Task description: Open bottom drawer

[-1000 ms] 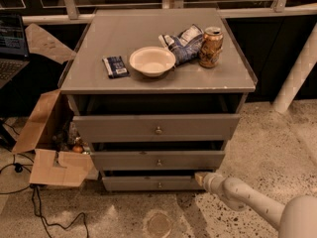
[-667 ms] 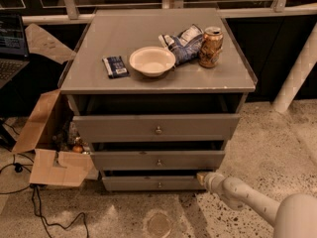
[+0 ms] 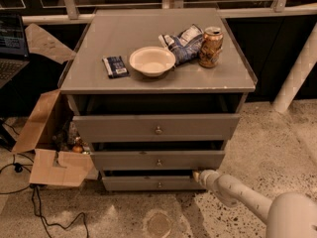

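The bottom drawer is the narrowest grey front of three, low on the grey cabinet, with a tiny round metal knob at its centre. It stands out a little from the cabinet, with a dark gap above it. My gripper is at the end of the white arm that comes in from the lower right. It sits at the drawer's upper right corner, by the gap above the front.
The mid-sized drawer and the tall top drawer are above. On the cabinet top lie a white bowl, a chip bag, a can and a dark packet. An open cardboard box and cables lie at the left.
The gripper has stayed at the bottom drawer's right end. The drawers have not visibly moved.
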`<state>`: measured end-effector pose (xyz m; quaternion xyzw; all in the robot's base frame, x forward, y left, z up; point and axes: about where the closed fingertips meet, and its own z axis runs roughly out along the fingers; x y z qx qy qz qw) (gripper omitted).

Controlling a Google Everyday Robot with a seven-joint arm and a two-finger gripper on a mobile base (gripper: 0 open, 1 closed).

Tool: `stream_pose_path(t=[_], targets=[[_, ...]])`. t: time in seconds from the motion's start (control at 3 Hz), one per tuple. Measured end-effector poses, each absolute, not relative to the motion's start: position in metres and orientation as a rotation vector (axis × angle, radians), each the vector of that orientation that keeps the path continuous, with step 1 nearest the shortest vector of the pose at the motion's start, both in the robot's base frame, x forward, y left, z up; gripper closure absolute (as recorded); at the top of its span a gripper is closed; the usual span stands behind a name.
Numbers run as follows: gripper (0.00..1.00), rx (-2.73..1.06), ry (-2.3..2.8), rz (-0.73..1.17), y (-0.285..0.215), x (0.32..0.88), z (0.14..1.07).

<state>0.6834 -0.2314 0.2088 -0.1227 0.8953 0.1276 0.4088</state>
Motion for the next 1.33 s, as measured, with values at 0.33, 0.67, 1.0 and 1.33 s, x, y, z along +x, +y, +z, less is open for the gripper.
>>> stream_pose_path(t=[0.33, 0.67, 1.0, 1.33], targets=[[1.00, -0.336, 2.268, 0.297, -0.2289, 0.6858, 0.2067], [1.00, -0.344, 2.275, 0.273, -0.2302, 0.6913, 0.2111], [1.00, -0.343, 2.276, 0.273, -0.2304, 0.6861, 0.2099], [1.00, -0.353, 2.297, 0.264, -0.2321, 0.6833, 0.2071]])
